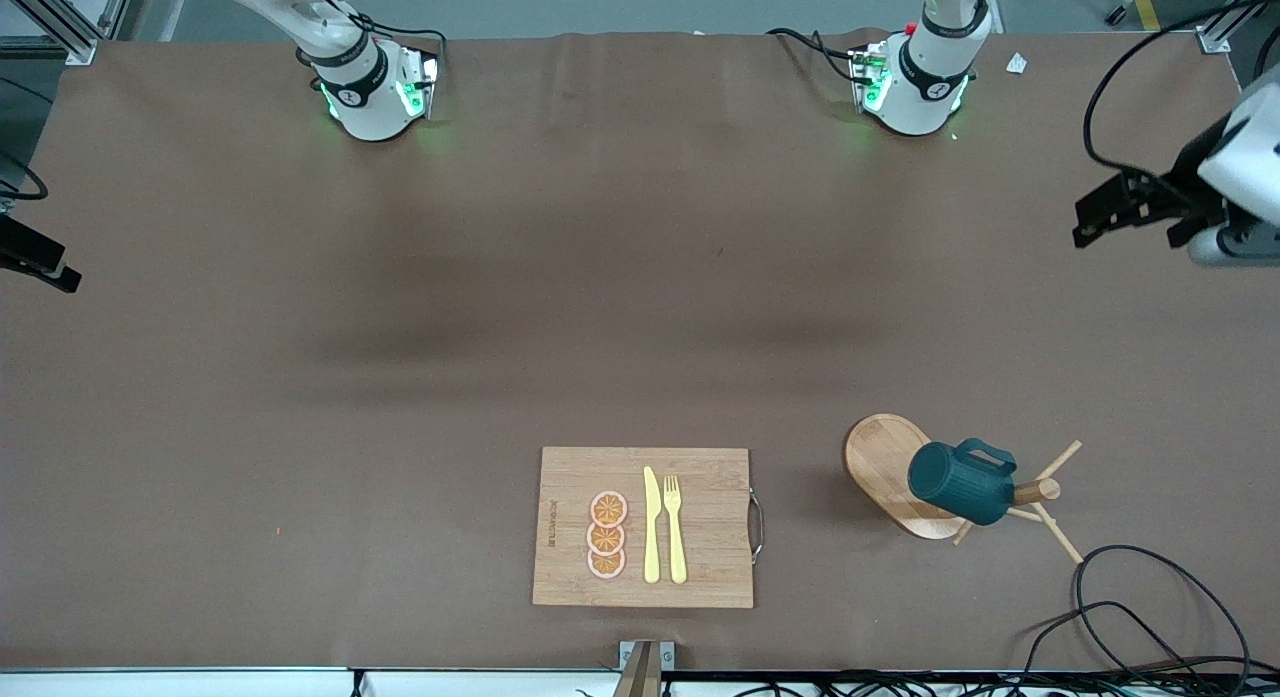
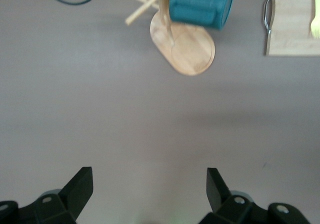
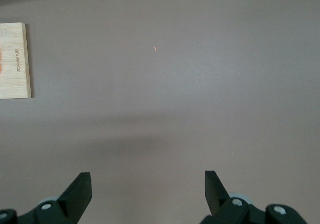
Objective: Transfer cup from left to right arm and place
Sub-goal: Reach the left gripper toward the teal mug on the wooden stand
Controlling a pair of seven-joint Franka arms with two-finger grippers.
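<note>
The cup [image 1: 962,482], a dark teal ribbed mug with a loop handle, hangs on its side on a peg of a wooden mug rack [image 1: 885,457] with an oval base, toward the left arm's end of the table. It also shows in the left wrist view [image 2: 200,6], apart from the fingers. My left gripper [image 1: 1095,217] is open and empty, up over the table's edge at the left arm's end; in its own view [image 2: 149,184] bare table lies between the fingers. My right gripper [image 1: 55,272] is open and empty over the right arm's end; its own view [image 3: 147,186] shows bare table.
A wooden board [image 1: 645,527] with a metal handle lies near the front camera, carrying a yellow knife [image 1: 651,527], a yellow fork [image 1: 675,527] and three orange slices [image 1: 607,535]. Black cables [image 1: 1140,617] loop beside the rack, nearer the front camera.
</note>
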